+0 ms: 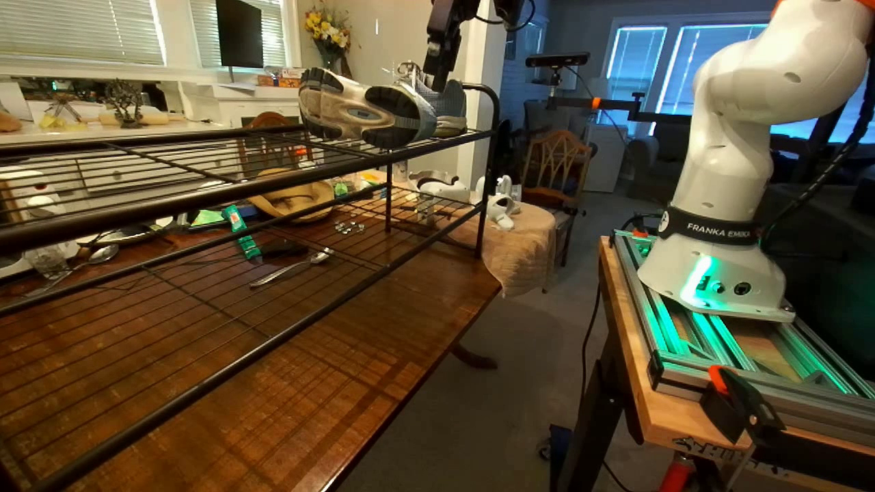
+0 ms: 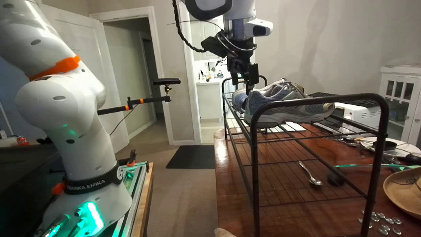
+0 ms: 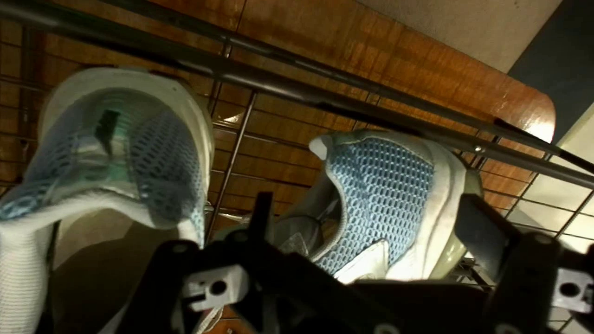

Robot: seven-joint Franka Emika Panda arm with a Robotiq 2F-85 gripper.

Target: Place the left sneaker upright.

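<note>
The gripper [image 3: 367,211] hangs wide at the heel end of the left sneaker [image 1: 362,113], touching or not I can't tell; that shoe lies tipped atop the rack [image 2: 255,161], left of the upright sneaker [image 1: 451,106] in an exterior view.

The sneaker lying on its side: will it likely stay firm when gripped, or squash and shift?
The sneaker may rock or pivot if pushed, since it rests on its side on the wire rack. Its mesh upper would probably squash under a squeeze; it looks thin and porous. The treaded sole looks moulded and should stay stiffer.
</note>
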